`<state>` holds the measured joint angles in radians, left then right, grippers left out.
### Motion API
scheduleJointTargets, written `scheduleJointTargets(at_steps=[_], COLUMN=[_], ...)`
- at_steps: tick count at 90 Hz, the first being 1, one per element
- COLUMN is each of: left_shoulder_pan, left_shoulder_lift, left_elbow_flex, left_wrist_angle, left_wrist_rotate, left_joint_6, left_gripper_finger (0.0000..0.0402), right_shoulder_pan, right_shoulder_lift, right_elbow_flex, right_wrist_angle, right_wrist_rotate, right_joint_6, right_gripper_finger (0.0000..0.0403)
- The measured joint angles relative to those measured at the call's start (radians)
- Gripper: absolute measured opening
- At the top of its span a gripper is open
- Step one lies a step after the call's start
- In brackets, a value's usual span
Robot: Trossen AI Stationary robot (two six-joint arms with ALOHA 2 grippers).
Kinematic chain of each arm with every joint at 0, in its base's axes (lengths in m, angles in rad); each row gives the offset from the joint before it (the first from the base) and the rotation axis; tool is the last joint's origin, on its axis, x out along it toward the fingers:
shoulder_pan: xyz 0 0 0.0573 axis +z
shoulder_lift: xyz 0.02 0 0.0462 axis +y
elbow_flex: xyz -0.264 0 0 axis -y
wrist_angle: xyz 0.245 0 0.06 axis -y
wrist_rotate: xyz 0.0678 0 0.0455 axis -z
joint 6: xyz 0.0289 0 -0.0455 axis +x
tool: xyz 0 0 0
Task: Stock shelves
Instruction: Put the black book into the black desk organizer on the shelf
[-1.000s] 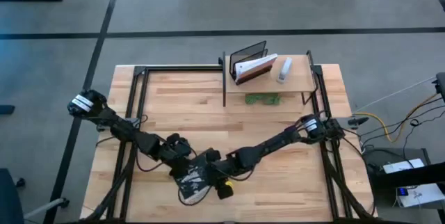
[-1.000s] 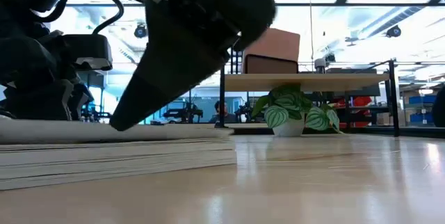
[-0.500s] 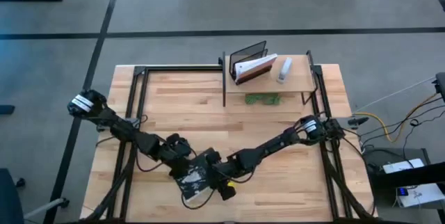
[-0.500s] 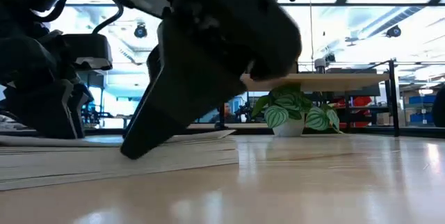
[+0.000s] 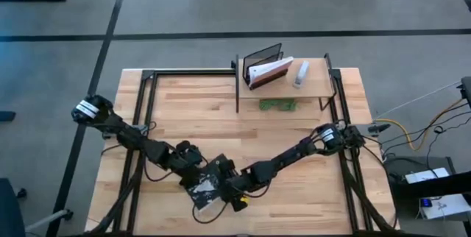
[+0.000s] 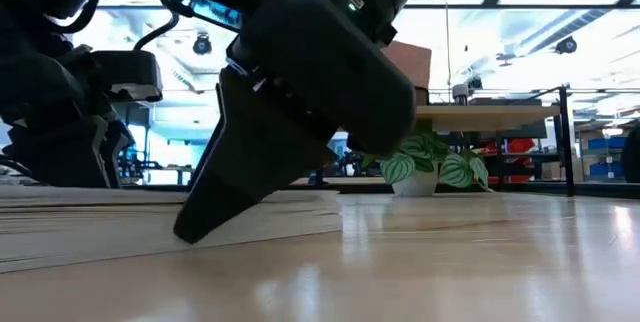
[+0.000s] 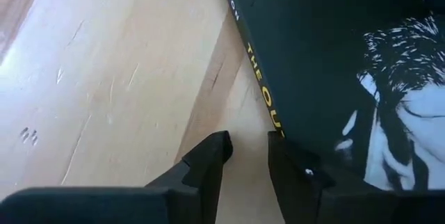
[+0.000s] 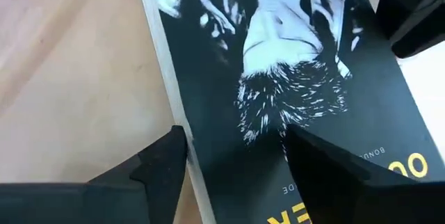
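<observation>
Left wrist view, black book [image 7: 334,64] — yellow spine lettering "THE OU", "BONUS MATERIAL".

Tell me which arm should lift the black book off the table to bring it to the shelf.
Right. Its end effector straddles the page edge of the book, one finger on the cover, one beyond the edge. The left end effector sits at the spine with narrower fingers. The shelf is also on the right side.
</observation>
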<state>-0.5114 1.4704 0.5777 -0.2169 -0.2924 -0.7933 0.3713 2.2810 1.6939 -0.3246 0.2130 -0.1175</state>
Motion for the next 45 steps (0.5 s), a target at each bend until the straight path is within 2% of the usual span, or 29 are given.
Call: scheduleJointTargets(at_steps=[18, 45], left_shoulder_pan=[0.0, 0.0], left_shoulder_lift=[0.0, 0.0], left_elbow_flex=[0.0, -0.004], left_wrist_angle=[0.006, 0.016], left_wrist_rotate=[0.001, 0.002], left_joint_6=[0.0, 0.0], left_gripper_finger=[0.0103, 0.0103], right_shoulder_pan=[0.001, 0.0], right_shoulder_lift=[-0.008, -0.009], right_elbow_flex=[0.051, 0.104], right_wrist_angle=[-0.015, -0.046], right_wrist_rotate=[0.052, 0.038], right_joint_6=[-0.014, -0.015], right_gripper_finger=[0.02, 0.0213])
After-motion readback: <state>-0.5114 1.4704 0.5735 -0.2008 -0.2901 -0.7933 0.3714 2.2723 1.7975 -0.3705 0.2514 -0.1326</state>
